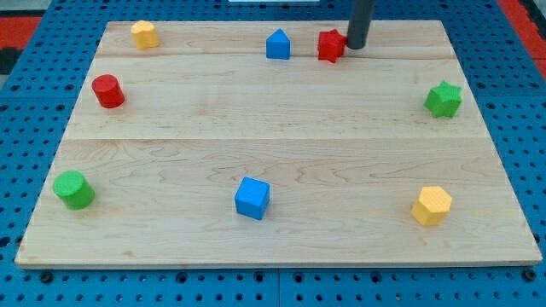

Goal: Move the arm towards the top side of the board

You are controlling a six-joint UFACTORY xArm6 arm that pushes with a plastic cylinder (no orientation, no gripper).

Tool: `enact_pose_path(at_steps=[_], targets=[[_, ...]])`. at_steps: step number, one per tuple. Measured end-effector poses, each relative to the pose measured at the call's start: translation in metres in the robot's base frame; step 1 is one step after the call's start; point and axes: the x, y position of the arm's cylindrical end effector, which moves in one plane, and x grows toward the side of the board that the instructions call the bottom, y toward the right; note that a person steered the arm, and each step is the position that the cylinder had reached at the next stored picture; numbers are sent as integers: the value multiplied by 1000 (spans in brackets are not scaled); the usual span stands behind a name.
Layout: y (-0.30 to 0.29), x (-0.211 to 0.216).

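Nearest the camera, along the view's bottom edge of the wooden board (281, 141), three blocks stand in a row: a green cylinder (74, 189) at the view's left, a blue cube (252, 198) near the middle, and a yellow hexagonal block (432, 205) at the view's right. Farther up on the left sits a red cylinder (108, 91), and above it, near the top left corner, another yellow hexagonal block (144, 34). Along the top strip, moving right, come a blue house-shaped block (277, 44) and then a red block (331, 45) of irregular, star-like shape. Immediately on that red block's right side is my tip (355, 48), touching it or very nearly so; I cannot tell which. A green star-shaped block (443, 99) stands well apart at the right edge.

I carry no pincer, only the dark rod, so there is nothing to report as apart or together. The board lies on a blue perforated tabletop (34, 77).

The relation that matters: the board's top edge lies just beyond my tip, toward the view's top, and no block stands between them. I judge the task nearly done already; only a short straight slide upward remains, and the red block beside me should stay clear if I keep off to its right.
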Motion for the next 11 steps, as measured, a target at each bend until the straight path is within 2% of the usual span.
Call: enact_pose_path(at_steps=[1,2,3,4,7,8,10,11], targets=[[-4,0],[-4,-37],[-6,-52],[-56,-52],[-152,-51],[-214,-52],[-220,-52],[-271,-52]])
